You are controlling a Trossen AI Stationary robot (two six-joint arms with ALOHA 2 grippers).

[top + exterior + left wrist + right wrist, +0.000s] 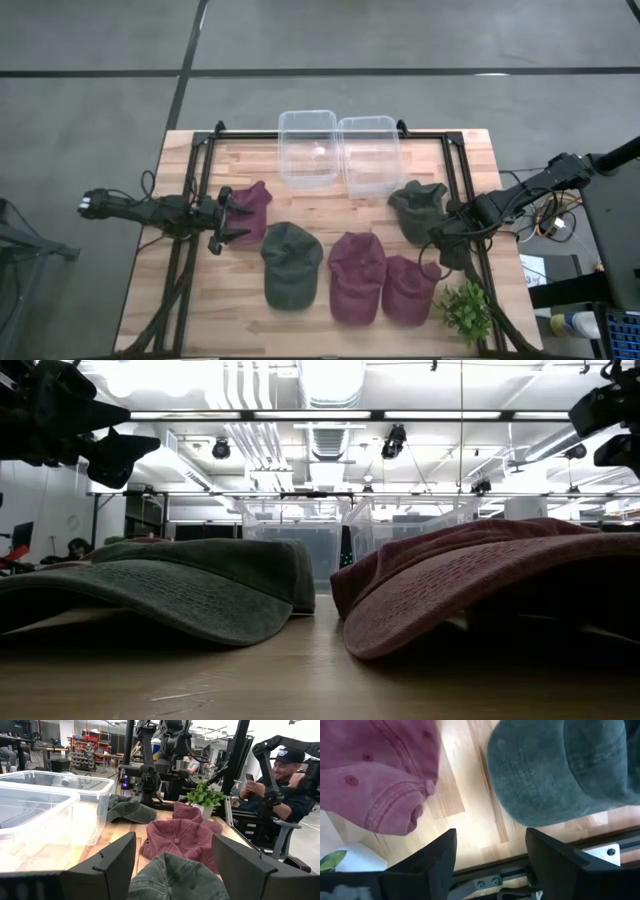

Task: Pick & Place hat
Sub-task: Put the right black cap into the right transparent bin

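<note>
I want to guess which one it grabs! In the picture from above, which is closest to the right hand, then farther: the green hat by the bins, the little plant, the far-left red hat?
1. Green hat by the bins: beside the right hand.
2. Little plant: front right corner.
3. Far-left red hat: across the table, by the left hand.

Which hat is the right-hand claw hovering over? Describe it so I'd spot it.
Find the two clear bins at the table's far edge. Just right of them lies a dark green hat, beside the right gripper. The other green hat lies mid-table, and the rest are maroon.

No legible txt, labels, brands or nos. anywhere; nothing readable.
</note>
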